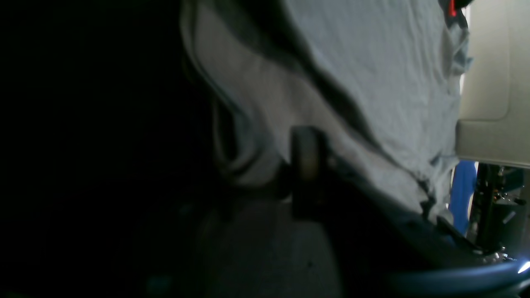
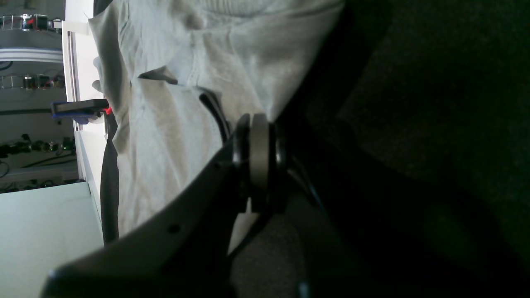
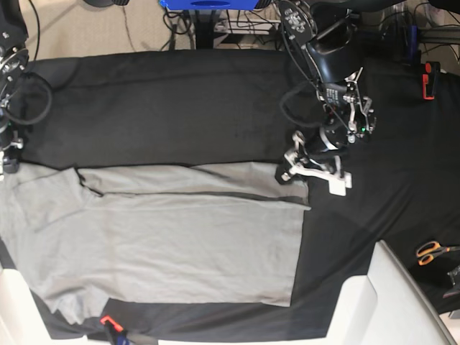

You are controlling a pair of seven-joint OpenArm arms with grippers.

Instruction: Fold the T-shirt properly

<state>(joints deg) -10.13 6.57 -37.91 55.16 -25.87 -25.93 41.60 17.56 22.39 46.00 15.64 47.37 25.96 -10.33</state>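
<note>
Left wrist view: the left gripper (image 1: 304, 165) has its jaws closing on a folded edge of the T-shirt (image 1: 372, 82), soft, creased light-grey cotton.

Right wrist view: the right gripper (image 2: 258, 153) is clamped tight on the T-shirt's rumpled hem.

Base view: the T-shirt lies flat on the black table cover (image 3: 180, 108), a matte cloth, far edge folded over. Orange-handled scissors (image 3: 433, 251) lie well apart.

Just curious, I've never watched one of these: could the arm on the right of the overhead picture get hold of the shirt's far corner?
Probably yes: the left gripper is already down at the T-shirt's far hem corner, with nothing between them.
</note>
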